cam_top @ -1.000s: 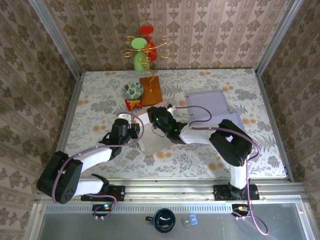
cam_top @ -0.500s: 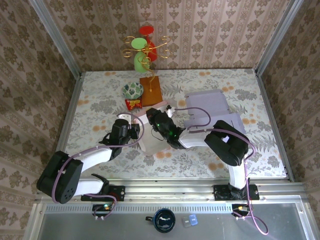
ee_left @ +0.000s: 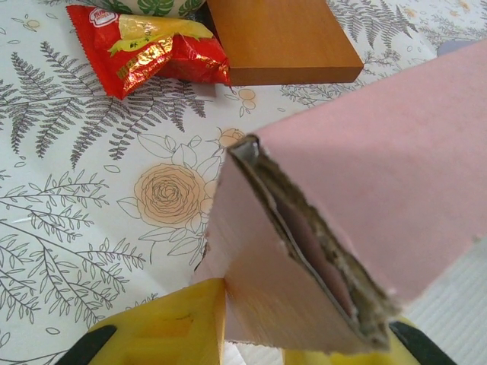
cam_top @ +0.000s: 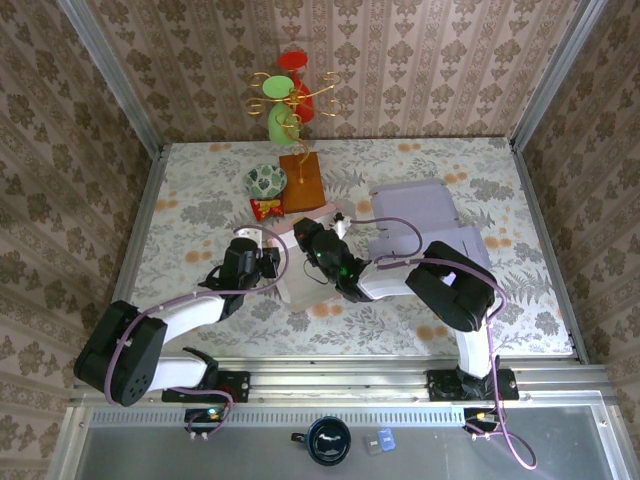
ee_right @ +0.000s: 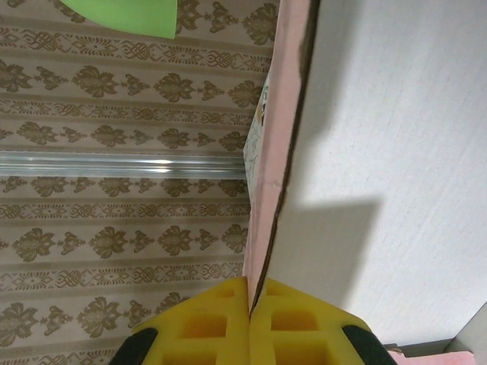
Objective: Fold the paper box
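We see the box in the middle of the tabletop, between the two arms. The left pincer is closed on its left side, where several layers lie folded together. Its yellow fingers press from both sides, and we judge this grip is there to keep the fold flat and steady the box while the other arm works. The right pincer is closed fully on a single wall of the box, the sheet's edge running up from between its pads. We judge it holds that wall upright so it can be turned along its crease.

The box is thin card, pink and smooth outside, pale and finely grained inside. Its cut edges show a grey, fibrous core, rough and a little frayed at the corner in the left wrist view. The panels are flat and stiff and meet in sharp creases. The pincer fingers look like yellow foam blocks with square recesses.

Beyond the box, on its far side, lie a crinkled red foil packet and a smooth brown wooden block, just beside each other and apart from the box. The tabletop carries a pale cloth printed with ferns and flowers.
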